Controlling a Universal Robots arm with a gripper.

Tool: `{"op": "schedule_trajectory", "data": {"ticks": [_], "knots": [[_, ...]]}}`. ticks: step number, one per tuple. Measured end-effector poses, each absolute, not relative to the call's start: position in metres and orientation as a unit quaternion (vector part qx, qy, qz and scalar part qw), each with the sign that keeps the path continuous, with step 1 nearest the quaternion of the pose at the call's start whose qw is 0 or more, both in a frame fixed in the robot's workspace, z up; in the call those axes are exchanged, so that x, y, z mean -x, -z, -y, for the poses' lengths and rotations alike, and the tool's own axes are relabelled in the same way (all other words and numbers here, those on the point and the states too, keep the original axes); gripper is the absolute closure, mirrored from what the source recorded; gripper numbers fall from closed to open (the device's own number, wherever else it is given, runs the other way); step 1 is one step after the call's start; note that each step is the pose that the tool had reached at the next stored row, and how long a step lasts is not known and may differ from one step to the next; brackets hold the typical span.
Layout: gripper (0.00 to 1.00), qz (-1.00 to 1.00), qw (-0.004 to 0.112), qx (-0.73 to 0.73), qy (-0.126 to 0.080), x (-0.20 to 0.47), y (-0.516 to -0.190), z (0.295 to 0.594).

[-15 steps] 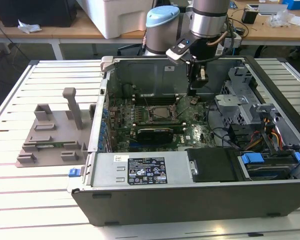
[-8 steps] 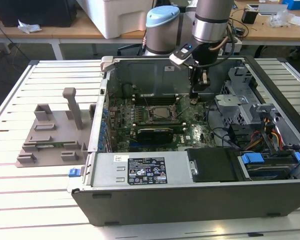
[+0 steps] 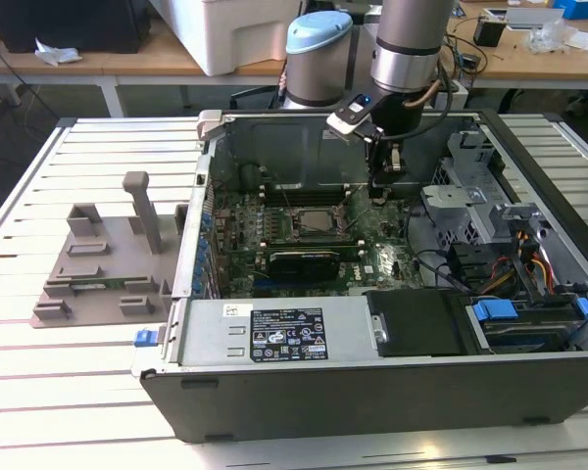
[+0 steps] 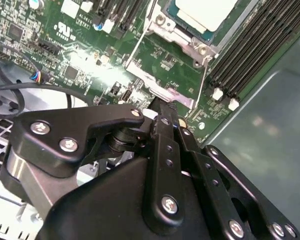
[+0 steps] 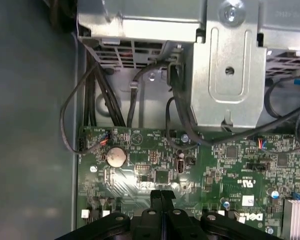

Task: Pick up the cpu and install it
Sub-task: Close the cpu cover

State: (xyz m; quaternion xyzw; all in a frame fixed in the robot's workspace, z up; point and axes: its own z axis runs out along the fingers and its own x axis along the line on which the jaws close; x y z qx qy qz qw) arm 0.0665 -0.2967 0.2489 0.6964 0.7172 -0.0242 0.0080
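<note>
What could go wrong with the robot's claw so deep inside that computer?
1. The gripper hangs close over the motherboard; a slip might scrape its small parts.
2. Loose black cables beside it could snag the arm.
3. The cpu lies in its socket nearby; a bump might shift it.

Slatted table (image 3: 78, 392) bearing computer case (image 3: 372, 377), grey fixture (image 3: 98, 269)
</note>
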Motion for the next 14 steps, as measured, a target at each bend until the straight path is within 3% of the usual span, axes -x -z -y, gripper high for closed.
{"op": "schedule_trajectory", "data": {"ticks": [14], "knots": [[0.89, -0.717, 0.008, -0.696, 0.024, -0.047, -0.249, 0.297]]}}
